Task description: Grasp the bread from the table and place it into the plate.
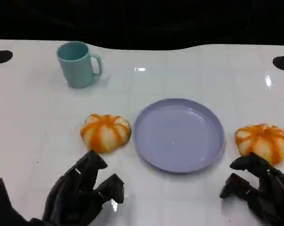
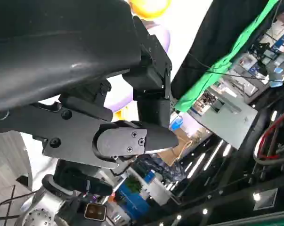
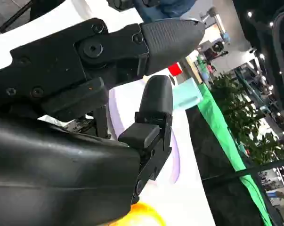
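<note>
My left hand [image 1: 83, 193] nearest, fingers apart and holding nothing, just short of the left bread [image 1: 106, 133], my right hand [image 1: 257, 188] likewise spread and bare by the right bread [image 1: 262, 141], both breads on the white table [image 1: 33, 117] flanking the purple plate [image 1: 179, 134], teal cup [image 1: 78, 64] far beyond the plate's left

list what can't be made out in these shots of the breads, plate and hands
- Head view: the right bread has its near edge covered by the right hand, so contact cannot be told.
- Head view: the left hand is cut off by the bottom edge.
- Left wrist view: the plate is mostly hidden behind the hand's black shell.
- Right wrist view: the mug is blurred, partly behind the fingers.
</note>
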Robot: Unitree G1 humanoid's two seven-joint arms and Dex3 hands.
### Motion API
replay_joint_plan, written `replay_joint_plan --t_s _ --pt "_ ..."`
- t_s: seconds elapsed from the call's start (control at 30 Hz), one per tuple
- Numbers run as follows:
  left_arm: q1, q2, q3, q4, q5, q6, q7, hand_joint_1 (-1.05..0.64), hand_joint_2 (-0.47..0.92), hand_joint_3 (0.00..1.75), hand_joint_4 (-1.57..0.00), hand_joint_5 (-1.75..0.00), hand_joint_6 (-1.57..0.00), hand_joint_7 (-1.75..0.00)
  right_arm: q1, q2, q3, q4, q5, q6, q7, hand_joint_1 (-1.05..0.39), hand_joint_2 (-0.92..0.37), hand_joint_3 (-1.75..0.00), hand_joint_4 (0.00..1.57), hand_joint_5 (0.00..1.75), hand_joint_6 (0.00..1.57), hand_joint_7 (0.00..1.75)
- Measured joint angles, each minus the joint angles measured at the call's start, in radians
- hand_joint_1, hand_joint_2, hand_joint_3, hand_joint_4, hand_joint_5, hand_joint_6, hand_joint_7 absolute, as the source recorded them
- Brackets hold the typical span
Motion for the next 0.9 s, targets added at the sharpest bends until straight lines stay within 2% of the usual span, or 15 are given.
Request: replay_joint_plan --t_s 0.67,0.9 --pt "0.003 -0.002 0.000 -0.031 0.008 0.021 0.001 -0.55 0.92 0.26 -0.79 -1.75 -0.63 -1.59 0.006 0.000 0.004 -0.014 -0.002 0.011 -0.009 -0.51 -0.92 -0.24 0.67 1.48 0.60 1.13" --pt "0.003 -0.004 0.004 -0.033 0.009 0.017 0.001 -0.55 0.92 0.26 -0.78 -1.75 -0.63 -1.53 0.010 0.001 0.009 -0.034 -0.002 0.035 -0.030 -0.51 -0.92 -0.22 0.67 1.49 0.60 1.16"
